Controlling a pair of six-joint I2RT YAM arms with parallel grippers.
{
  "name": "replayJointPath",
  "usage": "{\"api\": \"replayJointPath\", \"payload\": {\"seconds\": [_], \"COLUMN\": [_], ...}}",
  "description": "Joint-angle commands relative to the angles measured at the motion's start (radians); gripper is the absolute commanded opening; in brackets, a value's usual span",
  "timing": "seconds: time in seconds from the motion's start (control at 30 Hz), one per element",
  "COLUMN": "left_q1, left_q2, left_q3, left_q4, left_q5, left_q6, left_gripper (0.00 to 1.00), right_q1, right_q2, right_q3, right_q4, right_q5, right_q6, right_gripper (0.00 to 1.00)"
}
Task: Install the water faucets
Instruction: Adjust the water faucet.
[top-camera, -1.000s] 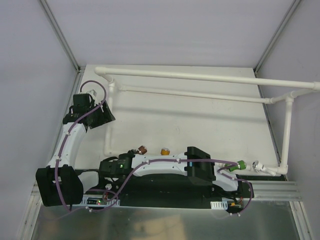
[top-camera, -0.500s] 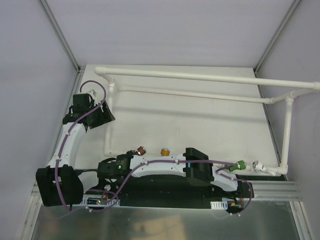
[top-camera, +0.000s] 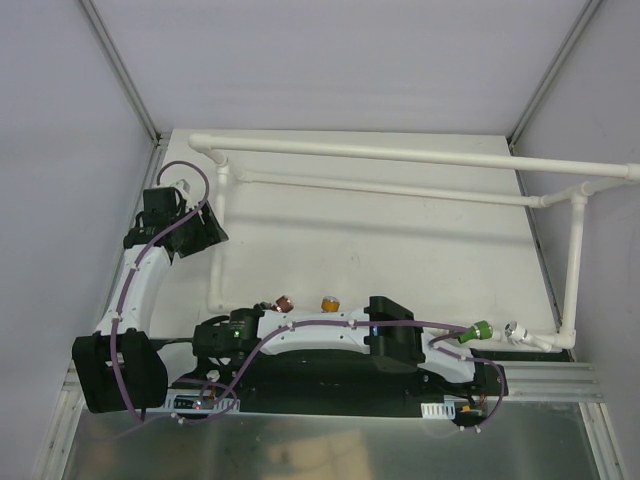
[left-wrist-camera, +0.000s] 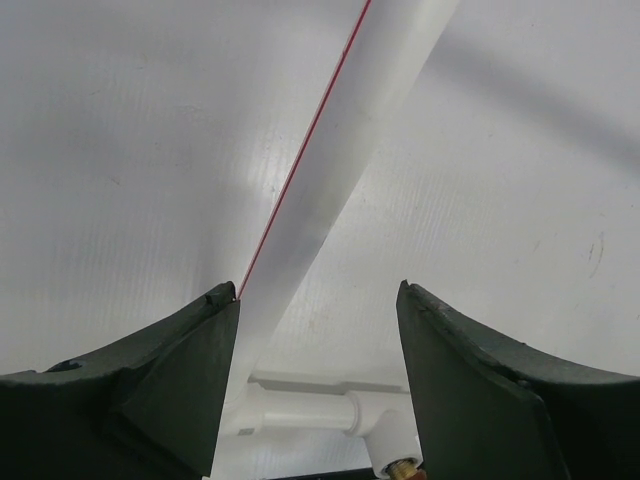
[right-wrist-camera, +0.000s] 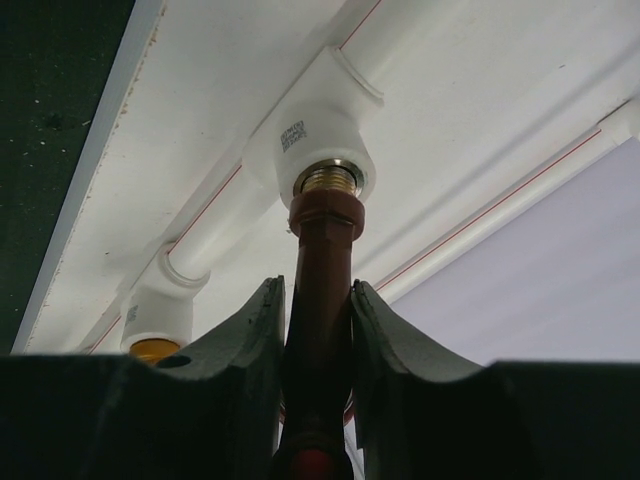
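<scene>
White walls are boxing in a pale surface (top-camera: 400, 250), and a pipe frame (top-camera: 400, 153) is running along its edges. We are screwing a faucet into the near rail, as we are judging it. The left tool (left-wrist-camera: 315, 292) is standing released, with a pipe passing between its spread fingers, closer to the left one. The right tool (right-wrist-camera: 318, 300) is clenching the brown faucet (right-wrist-camera: 322, 250) by its body. Doing this well is calling for holding the faucet in line with the white fitting (right-wrist-camera: 322, 130) and turning without side load, so the thread is not crossing. The brown faucet is reaching straight out past the tool's tips, its brass end meeting the fitting's mouth. The orange faucet (right-wrist-camera: 150, 348) is sitting in the neighbouring fitting.
</scene>
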Motion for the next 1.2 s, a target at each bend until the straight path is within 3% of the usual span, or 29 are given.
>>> {"api": "replayJointPath", "payload": {"seconds": [0.0,0.53,1.0,1.17], "left_q1": [0.026,0.199,0.289,0.392], "left_q2": [-0.015,-0.108,-0.147,-0.089], "left_q3": [0.003,-0.073,-0.097,-0.078], "left_q4": [-0.004,0.039,0.085,0.163], "left_q5": [0.009,0.088,0.104,0.221], "left_q6": [-0.042,-0.239,-0.308,-0.407], "left_gripper": [0.65,0.61,0.62,0.61], "right_q1": [0.031,0.015,0.003,-0.003], "right_q2": [0.061,0.084,0.078,0.075], "right_q3": [0.027,0.093,0.085,0.081], "right_q4": [0.033,-0.007,-0.013,-0.013], "right_q5": [-0.238,-0.314,-0.367,-0.381], "right_q6": [0.108,0.272,0.382,0.407], "right_gripper": [0.00,0.00,0.00,0.00]}}
